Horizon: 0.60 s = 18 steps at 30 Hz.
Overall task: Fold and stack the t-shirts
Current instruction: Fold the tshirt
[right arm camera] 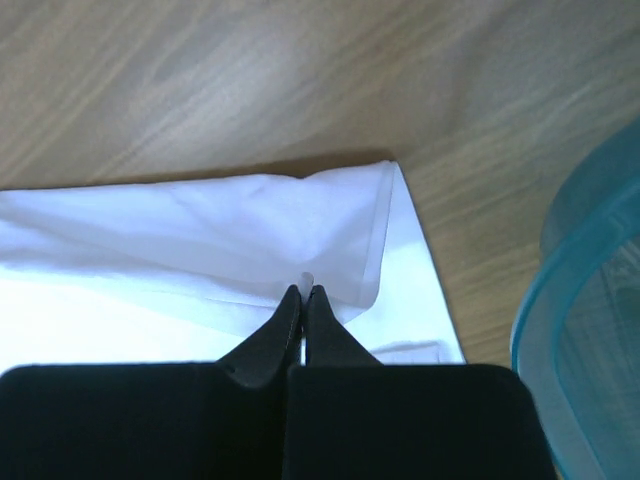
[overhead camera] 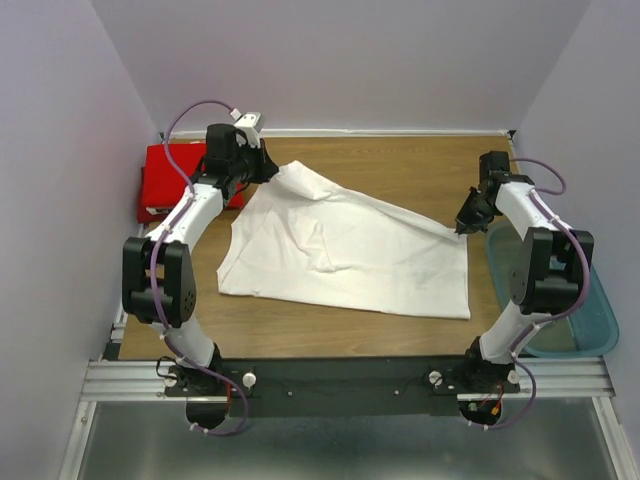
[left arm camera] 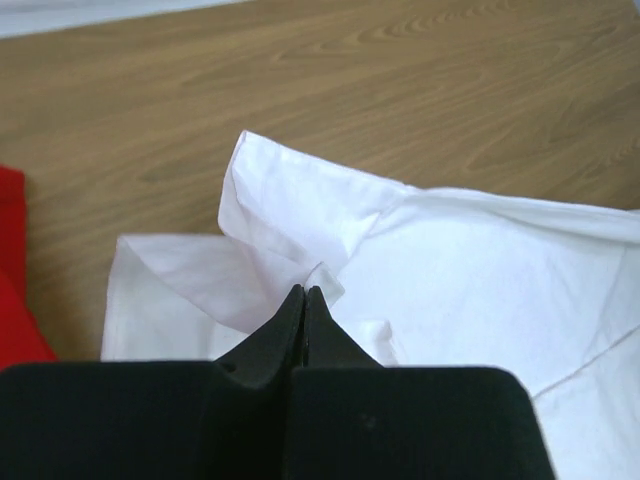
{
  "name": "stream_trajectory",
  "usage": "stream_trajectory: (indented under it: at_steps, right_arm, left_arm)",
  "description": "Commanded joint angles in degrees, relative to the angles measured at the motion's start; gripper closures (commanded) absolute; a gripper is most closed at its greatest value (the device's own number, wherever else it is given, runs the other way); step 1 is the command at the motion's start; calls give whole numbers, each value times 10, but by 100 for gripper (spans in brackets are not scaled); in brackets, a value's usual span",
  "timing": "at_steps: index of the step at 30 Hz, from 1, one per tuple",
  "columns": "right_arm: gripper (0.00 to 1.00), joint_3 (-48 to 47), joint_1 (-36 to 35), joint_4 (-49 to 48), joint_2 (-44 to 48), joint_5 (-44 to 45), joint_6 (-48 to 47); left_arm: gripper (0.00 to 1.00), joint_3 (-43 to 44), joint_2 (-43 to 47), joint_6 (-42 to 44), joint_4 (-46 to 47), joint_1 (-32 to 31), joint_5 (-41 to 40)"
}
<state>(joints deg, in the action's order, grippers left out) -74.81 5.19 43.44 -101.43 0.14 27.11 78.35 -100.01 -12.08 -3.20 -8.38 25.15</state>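
Note:
The white t-shirt [overhead camera: 340, 250] lies spread plain side up on the wooden table, with no print showing. My left gripper [overhead camera: 268, 168] is shut on its far left corner and holds it raised; the pinched fold shows in the left wrist view [left arm camera: 300, 225]. My right gripper [overhead camera: 462, 226] is shut on the far right corner, lifted and turned over the shirt, as the right wrist view [right arm camera: 330, 225] shows. The red t-shirt [overhead camera: 172, 180] lies folded at the table's far left, partly behind my left arm, and its edge shows in the left wrist view [left arm camera: 15, 290].
A translucent blue plastic tub [overhead camera: 580, 320] stands at the table's right edge beside my right arm; its rim shows in the right wrist view [right arm camera: 590, 300]. Purple walls close in the left, back and right. Bare wood [overhead camera: 400, 160] lies beyond the shirt.

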Motion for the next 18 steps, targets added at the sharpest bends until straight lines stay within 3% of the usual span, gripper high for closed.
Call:
stream_trajectory:
  at_steps: [1,7,18]
  right_arm:
    - [99,36,-2,23,43,21,-1]
    - [98,69,-3,37,69,28,0]
    - [96,86,-4,64,91,42,7]
  left_arm:
    - [100,-60,71,17,-46,-1,-47]
    - [100,-135,178,24,-94,-1,-78]
    - [100,-187,274,3,-182,-1,-116]
